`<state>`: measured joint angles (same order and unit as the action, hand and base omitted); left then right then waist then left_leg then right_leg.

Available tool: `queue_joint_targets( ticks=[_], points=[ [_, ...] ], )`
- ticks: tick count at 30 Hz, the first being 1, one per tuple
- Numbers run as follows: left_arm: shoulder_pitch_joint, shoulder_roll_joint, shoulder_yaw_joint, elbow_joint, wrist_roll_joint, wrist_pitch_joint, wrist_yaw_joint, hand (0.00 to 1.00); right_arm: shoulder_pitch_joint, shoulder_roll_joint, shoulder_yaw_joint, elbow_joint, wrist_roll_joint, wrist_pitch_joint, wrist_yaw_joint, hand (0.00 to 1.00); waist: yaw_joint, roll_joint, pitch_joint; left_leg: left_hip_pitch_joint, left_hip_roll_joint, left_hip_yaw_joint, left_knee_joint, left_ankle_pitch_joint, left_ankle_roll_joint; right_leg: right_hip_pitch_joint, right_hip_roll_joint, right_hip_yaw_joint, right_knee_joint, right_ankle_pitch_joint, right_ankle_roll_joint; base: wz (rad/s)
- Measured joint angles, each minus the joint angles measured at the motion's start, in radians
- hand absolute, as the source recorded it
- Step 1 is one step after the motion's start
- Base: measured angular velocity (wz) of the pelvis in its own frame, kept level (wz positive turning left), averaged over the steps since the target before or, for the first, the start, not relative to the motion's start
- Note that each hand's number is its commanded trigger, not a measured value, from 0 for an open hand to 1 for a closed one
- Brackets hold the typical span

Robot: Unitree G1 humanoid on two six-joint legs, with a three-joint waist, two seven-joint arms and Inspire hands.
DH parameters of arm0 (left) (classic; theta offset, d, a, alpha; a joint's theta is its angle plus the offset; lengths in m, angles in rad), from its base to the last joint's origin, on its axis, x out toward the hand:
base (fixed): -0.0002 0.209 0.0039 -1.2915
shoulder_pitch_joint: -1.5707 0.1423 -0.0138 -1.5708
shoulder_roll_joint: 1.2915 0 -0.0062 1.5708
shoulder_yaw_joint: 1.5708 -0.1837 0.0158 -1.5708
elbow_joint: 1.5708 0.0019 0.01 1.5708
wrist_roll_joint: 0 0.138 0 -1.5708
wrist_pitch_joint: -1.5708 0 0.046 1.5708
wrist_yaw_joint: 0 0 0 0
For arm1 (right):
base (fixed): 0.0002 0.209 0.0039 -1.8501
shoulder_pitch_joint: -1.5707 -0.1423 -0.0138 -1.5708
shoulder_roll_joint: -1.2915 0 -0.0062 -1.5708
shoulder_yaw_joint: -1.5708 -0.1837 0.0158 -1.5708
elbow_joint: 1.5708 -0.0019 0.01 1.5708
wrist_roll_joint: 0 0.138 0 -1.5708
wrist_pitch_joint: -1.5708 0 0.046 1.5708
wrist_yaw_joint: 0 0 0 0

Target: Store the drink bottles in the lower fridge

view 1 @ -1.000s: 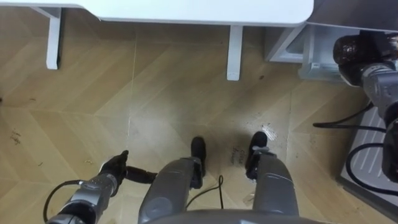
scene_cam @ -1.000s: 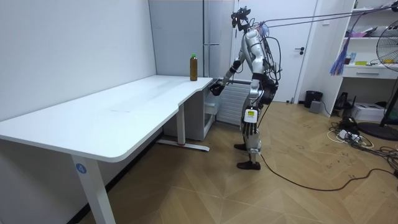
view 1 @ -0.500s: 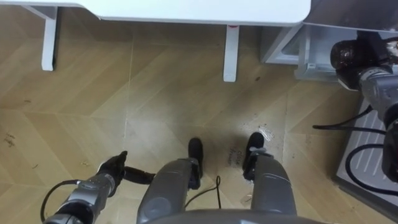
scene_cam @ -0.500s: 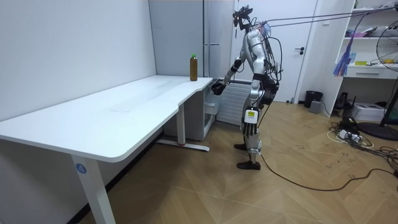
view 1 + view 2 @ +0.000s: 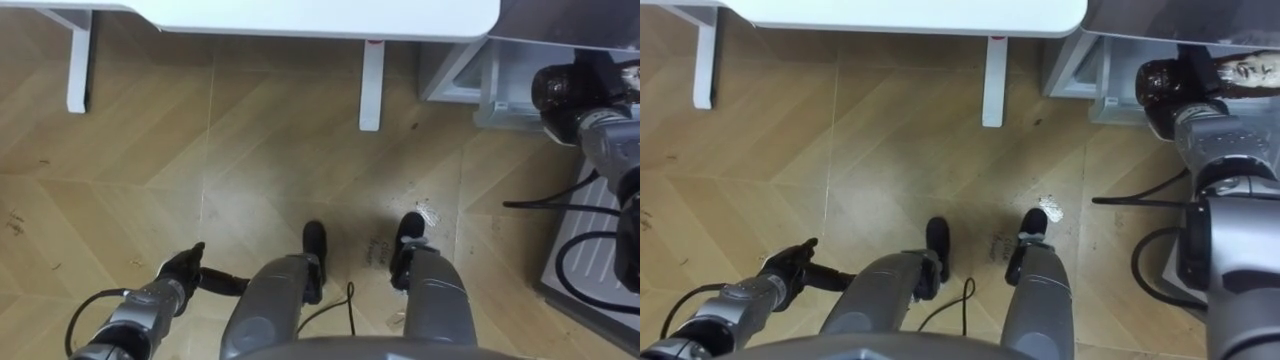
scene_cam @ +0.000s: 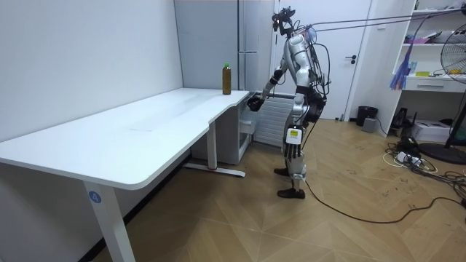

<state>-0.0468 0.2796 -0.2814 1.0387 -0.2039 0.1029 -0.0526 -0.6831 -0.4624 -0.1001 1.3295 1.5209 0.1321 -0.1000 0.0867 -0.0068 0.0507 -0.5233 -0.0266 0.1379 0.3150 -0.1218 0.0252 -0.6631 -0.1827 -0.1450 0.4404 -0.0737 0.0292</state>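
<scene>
Though near right robot hand (image 6: 253,102), bottle (image 6: 226,78) apart (on desk (image 6: 145,124))

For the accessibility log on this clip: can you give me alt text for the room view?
A humanoid robot stands at the far end of a long white desk, beside a tall grey fridge, its right robot hand held out by the desk's corner. A brown bottle with a green cap stands upright on that end.

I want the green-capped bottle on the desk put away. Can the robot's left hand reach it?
Probably not. The left hand hangs low by its leg, while the bottle stands on the desk's far corner by the fridge, off to its right. The right hand seems to grip another bottle.
</scene>
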Motion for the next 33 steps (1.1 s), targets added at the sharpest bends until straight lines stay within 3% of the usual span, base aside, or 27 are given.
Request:
queue_joint_targets(
  ticks=[27, 28, 29, 33],
  points=[
    [0.000, 0.000, 0.000, 0.002, 0.000, 0.016, -0.001, 0.00, 0.000, 0.000, 0.012, 0.000, -0.022, 0.001, 0.014, 0.00, -0.001, 0.000, -0.0001, 0.005, 0.000, 0.005, -0.002, 0.000, 0.000, -0.001, 0.000, 0.006, 0.003, 0.001, 0.000, 0.00],
    [0.000, 0.000, 0.000, 0.002, 0.001, 0.018, -0.001, 0.00, 0.000, 0.000, 0.016, 0.000, -0.022, 0.001, 0.015, 0.71, -0.001, 0.000, -0.0001, 0.005, 0.000, 0.005, -0.002, 0.000, 0.000, -0.001, 0.000, 0.006, 0.003, 0.001, 0.000, 0.00],
    [0.000, 0.000, 0.000, 0.002, 0.000, 0.020, -0.001, 0.00, 0.000, 0.000, 0.019, 0.000, -0.022, 0.001, 0.016, 1.00, -0.001, 0.000, -0.0001, 0.006, 0.000, 0.005, -0.002, 0.000, 0.000, -0.001, 0.000, 0.006, 0.004, 0.001, 0.000, 0.00],
    [0.000, 0.000, 0.000, 0.001, 0.000, 0.020, -0.001, 0.00, 0.000, 0.000, 0.020, 0.001, -0.022, 0.001, 0.016, 1.00, -0.001, 0.000, -0.0001, 0.006, -0.001, 0.005, -0.003, 0.000, 0.000, -0.001, 0.000, 0.006, 0.004, 0.001, 0.000, 0.00]
  ],
)
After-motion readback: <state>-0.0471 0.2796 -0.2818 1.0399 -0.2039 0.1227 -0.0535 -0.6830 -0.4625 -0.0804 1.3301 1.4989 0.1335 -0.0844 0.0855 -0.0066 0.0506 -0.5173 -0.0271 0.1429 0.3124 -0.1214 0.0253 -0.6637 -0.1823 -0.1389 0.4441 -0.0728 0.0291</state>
